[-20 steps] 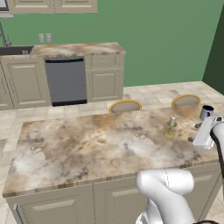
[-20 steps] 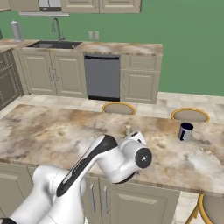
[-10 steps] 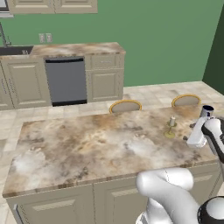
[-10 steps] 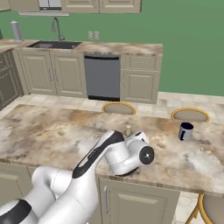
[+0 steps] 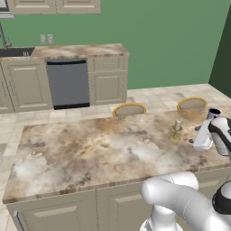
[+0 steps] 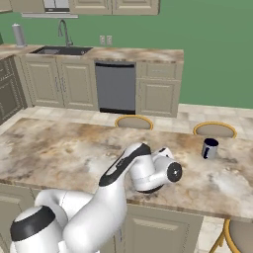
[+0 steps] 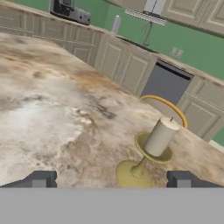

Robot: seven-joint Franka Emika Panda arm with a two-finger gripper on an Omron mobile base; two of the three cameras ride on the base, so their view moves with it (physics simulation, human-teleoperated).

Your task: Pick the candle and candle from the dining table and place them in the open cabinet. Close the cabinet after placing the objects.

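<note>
The candle (image 7: 161, 136) stands upright on a brass-gold candlestick (image 7: 135, 171) with a round foot, on the dining table (image 5: 81, 153). In the left base view it (image 5: 177, 131) sits about midway between the table's near and far edges, toward the right end, with the white hand of the arm just beside it on the right. In the hand view the candle sits between the two dark fingertips (image 7: 40, 179) and a little beyond them, nearer the one on the right side of that view; neither tip touches it. The gripper (image 7: 110, 180) is spread wide with nothing in it. A whitish mug with a dark blue inside and handle stands near the far edge at the right end, apart from the candle. Two round stool seats (image 5: 129, 109) show past the far edge.
</note>
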